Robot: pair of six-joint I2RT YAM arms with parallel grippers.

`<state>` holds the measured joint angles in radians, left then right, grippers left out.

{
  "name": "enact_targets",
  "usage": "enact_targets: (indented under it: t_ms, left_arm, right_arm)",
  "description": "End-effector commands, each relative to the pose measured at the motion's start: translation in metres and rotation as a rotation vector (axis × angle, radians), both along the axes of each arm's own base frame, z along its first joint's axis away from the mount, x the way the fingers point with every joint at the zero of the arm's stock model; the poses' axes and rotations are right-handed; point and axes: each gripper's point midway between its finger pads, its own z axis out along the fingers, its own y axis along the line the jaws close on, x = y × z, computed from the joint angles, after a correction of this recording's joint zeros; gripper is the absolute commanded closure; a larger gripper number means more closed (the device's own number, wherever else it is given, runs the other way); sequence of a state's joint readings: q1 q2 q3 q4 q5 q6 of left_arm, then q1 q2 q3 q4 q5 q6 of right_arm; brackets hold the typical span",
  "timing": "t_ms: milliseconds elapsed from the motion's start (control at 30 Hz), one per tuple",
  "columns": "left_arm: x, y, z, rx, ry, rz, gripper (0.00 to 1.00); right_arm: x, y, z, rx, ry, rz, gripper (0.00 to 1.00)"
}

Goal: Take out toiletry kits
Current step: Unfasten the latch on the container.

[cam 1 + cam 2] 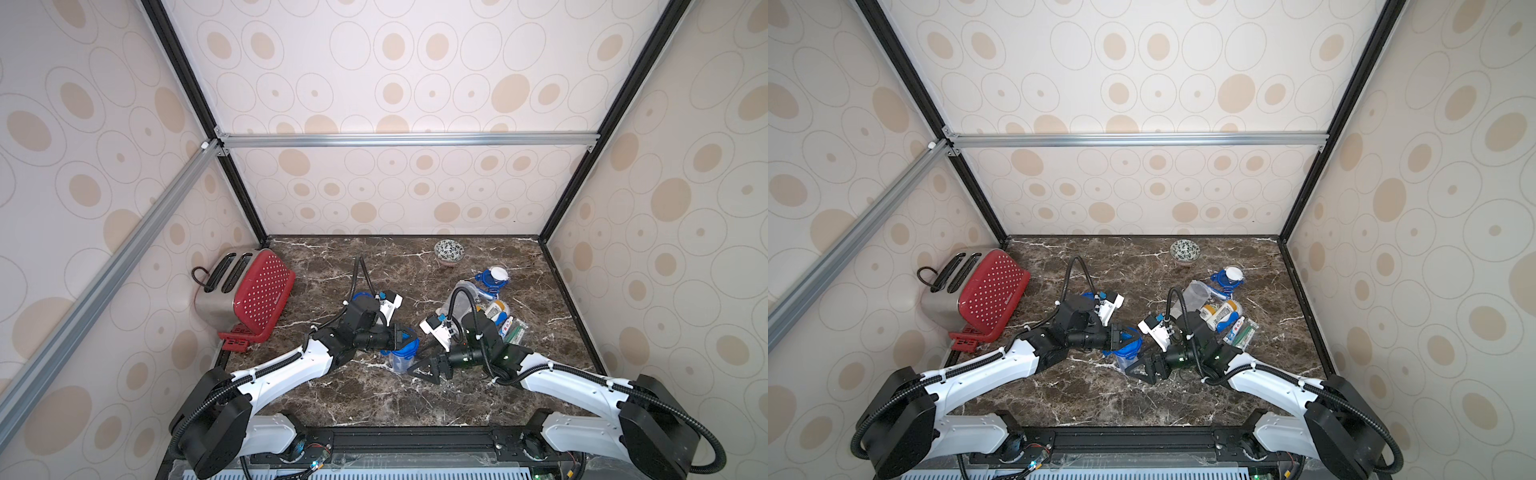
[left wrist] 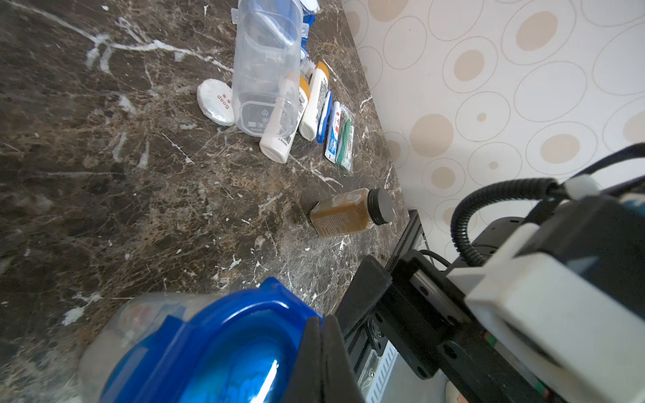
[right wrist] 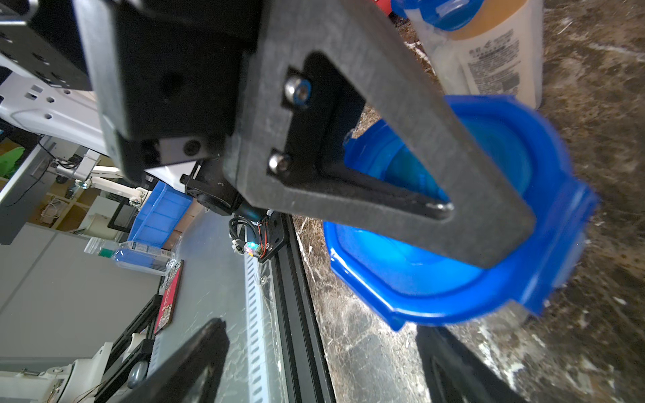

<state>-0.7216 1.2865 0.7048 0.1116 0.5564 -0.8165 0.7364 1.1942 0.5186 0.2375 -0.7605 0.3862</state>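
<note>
Several toiletry kit pieces lie loose on the marble at the right: white gold-capped bottles (image 1: pixel 496 309) (image 2: pixel 314 101), a toothpaste tube (image 2: pixel 333 132), a wrapped green toothbrush (image 2: pixel 345 143) and a round soap packet (image 2: pixel 214 101). An upright clear jar with a blue clip lid (image 1: pixel 401 357) (image 2: pixel 216 349) stands between the arms; its contents are blurred. My left gripper (image 1: pixel 406 337) (image 2: pixel 323 326) is shut, fingers pressed together at the lid's rim. My right gripper (image 1: pixel 428 369) (image 3: pixel 324 366) is open beside the jar, not clasping it. Another gold-capped bottle (image 3: pixel 488 62) shows beyond the lid.
An empty clear jar (image 1: pixel 461 299) lies on its side by the loose pieces, its blue lid (image 1: pixel 492 279) behind it. A small brown jar (image 2: pixel 349 213) lies near the right wall. A patterned bowl (image 1: pixel 449 251) sits at the back and a red toaster (image 1: pixel 245 291) at the left.
</note>
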Motion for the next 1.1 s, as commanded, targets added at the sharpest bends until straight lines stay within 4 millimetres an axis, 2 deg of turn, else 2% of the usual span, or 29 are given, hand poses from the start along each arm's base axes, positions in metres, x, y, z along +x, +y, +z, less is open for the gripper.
enact_targets:
  t_ms: [0,233,600,867,1067]
  left_arm:
    - [-0.005,0.008,-0.029,0.057,0.074,0.022,1.00]
    - [-0.008,0.011,-0.035,0.065,0.082,0.023,1.00]
    - [-0.011,0.015,-0.043,0.080,0.090,0.032,1.00]
    - [-0.015,0.022,-0.061,0.108,0.107,0.041,1.00]
    - [-0.015,0.023,-0.066,0.115,0.110,0.043,1.00]
  right_arm:
    - [-0.003,0.006,0.002,0.032,-0.007,0.018,0.12]
    - [-0.006,0.014,0.008,0.069,-0.019,0.031,0.12]
    - [-0.007,0.022,0.028,0.185,-0.056,0.060,0.14]
    - [-0.010,0.030,0.037,0.234,-0.100,0.094,0.14]
    - [-0.012,0.034,0.048,0.281,-0.114,0.108,0.14]
